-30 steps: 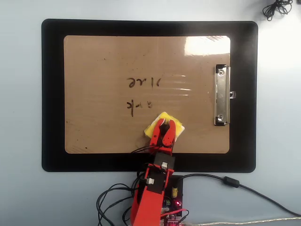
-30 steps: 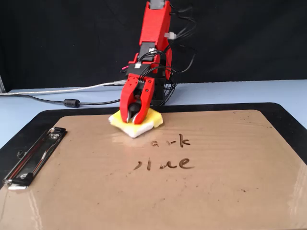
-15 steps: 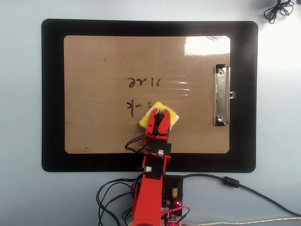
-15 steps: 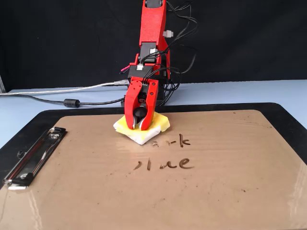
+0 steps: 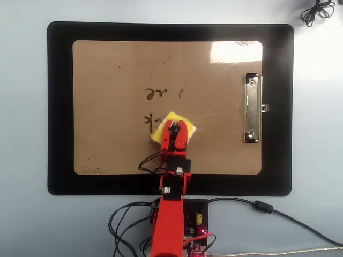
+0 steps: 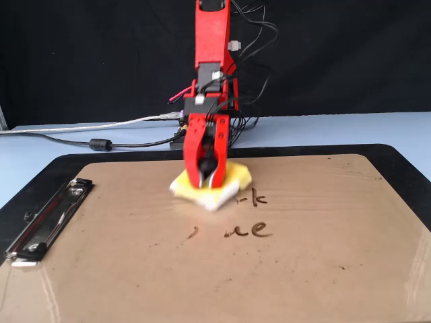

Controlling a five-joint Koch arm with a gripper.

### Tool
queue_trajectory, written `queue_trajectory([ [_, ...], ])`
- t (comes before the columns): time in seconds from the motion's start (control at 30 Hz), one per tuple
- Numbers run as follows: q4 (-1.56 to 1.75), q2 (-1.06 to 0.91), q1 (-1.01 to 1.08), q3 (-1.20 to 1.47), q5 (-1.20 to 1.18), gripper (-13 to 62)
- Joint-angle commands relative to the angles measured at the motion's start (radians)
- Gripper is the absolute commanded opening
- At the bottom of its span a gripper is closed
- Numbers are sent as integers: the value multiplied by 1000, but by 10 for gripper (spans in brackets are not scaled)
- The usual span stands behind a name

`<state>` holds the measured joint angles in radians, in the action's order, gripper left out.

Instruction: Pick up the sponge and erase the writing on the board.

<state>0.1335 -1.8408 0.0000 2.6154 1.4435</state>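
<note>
Two short lines of writing (image 6: 246, 215) are only partly left on the board (image 5: 107, 69). In the fixed view, the line nearer the arm shows only "k" beside the sponge (image 6: 232, 180); the line farther from it reads "ue" with a faint tick well to its left. One second ago the same view showed "ark" and "lue", so several letters have been wiped off since then.

The sponge lies flat on the board, touching its surface, with its leading corner at the edge of the remaining "k". The red hand (image 6: 207, 180) is closed on the sponge, one jaw on each side, and presses it down from above. In the overhead view the sponge (image 5: 188, 130) has moved left and up the picture from its position a second ago, and it now touches the strokes of the nearer line.

Status: the pick-up step is complete and the erasing step is under way, judged about half done. The remaining strokes lie to the right of the sponge and below it in the fixed view, so further passes in those directions appear to be required.

The board rests on a black mat (image 5: 59, 107), which lies on the light blue worktop (image 5: 24, 225). The silver clip (image 5: 253, 108) is well apart from the sponge.
</note>
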Motion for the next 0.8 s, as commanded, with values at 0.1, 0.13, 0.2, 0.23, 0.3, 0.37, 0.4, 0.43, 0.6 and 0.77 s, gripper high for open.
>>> queue_trajectory([
  [0.1, -3, 290, 31, -288, 9, -80],
  [0.13, 14, 383, 49, -379, 6, -80],
  [0.2, 54, 534, 78, -531, -15, -80],
  [0.23, 58, 545, 87, -537, -28, -80],
  [0.3, 61, 454, 97, -414, -49, -80],
  [0.37, 60, 284, 104, -255, -52, -80],
  [0.4, 58, 183, 117, -167, -52, -80],
  [0.43, 57, 132, 127, -114, -54, -80],
  [0.6, 74, 474, 150, -431, -55, -80],
  [0.77, 66, 566, 149, -541, -57, -80],
])
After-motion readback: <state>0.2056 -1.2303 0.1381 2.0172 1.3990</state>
